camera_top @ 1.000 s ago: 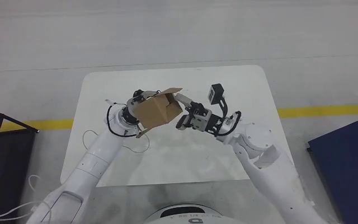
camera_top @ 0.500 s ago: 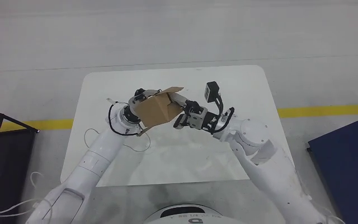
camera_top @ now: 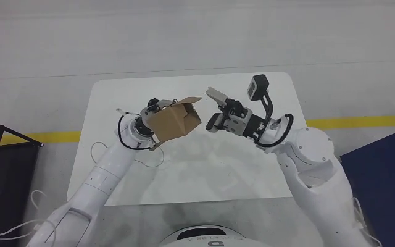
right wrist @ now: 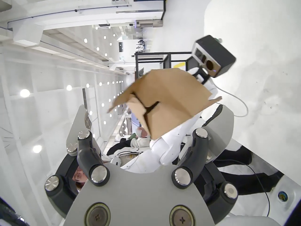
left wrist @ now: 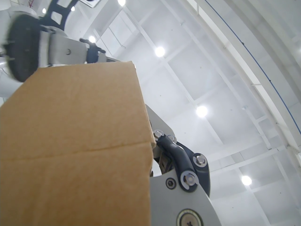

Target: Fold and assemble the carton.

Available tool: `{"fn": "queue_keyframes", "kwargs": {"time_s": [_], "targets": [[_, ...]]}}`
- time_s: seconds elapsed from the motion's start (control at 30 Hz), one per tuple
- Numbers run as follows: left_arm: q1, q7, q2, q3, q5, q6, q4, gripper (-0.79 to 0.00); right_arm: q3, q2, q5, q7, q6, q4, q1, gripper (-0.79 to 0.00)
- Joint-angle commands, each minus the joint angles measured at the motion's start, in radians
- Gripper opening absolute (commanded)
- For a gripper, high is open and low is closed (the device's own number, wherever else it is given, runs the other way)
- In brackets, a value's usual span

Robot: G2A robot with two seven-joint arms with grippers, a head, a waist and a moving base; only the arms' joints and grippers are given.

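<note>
Left hand (camera_top: 150, 113) clamps carton (camera_top: 177, 120); right hand (camera_top: 213, 110) wide open, apart.

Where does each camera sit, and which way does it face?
Top view: above the arms, looking down at the table; both arms show, left end effector holding the carton.
Left wrist view: faces up past the carton to ceiling lights.
Right wrist view: faces the carton past its open right end effector.
All three share the carton.
</note>
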Motion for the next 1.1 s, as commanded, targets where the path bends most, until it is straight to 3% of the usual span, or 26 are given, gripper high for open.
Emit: {"fn": "queue_keyframes", "kwargs": {"time_s": [0.0,0.13,0.3,0.43,0.8,0.9,1.07], "targets": [[0.004,-0.003,0.002,0.001,-0.003,-0.003,-0.003,-0.785,0.026,-0.002,0.052,-0.009,-0.040,-0.015,0.006,0.000],[0.011,-0.007,0.005,0.006,-0.005,-0.007,-0.011,-0.785,0.003,-0.009,0.100,-0.011,-0.084,0.016,0.024,0.000],[0.014,-0.007,0.008,0.009,-0.004,-0.007,-0.016,-0.785,-0.091,-0.019,0.102,-0.007,-0.066,0.094,0.096,0.000],[0.016,-0.007,0.011,0.009,0.000,-0.007,-0.020,-0.785,-0.134,-0.028,0.128,-0.021,-0.073,0.131,0.143,-0.188],[0.021,-0.008,0.015,0.009,0.020,-0.008,-0.022,-0.785,-0.166,-0.034,0.155,-0.025,-0.016,0.154,0.179,-0.419],[0.021,-0.008,0.017,0.004,0.034,-0.008,-0.020,-0.785,-0.153,-0.031,0.136,-0.036,0.015,0.136,0.176,-0.391],[0.025,-0.011,0.020,-0.010,0.048,-0.011,-0.018,-0.785,-0.098,-0.022,0.111,-0.072,0.044,0.069,0.139,-0.259]]}}
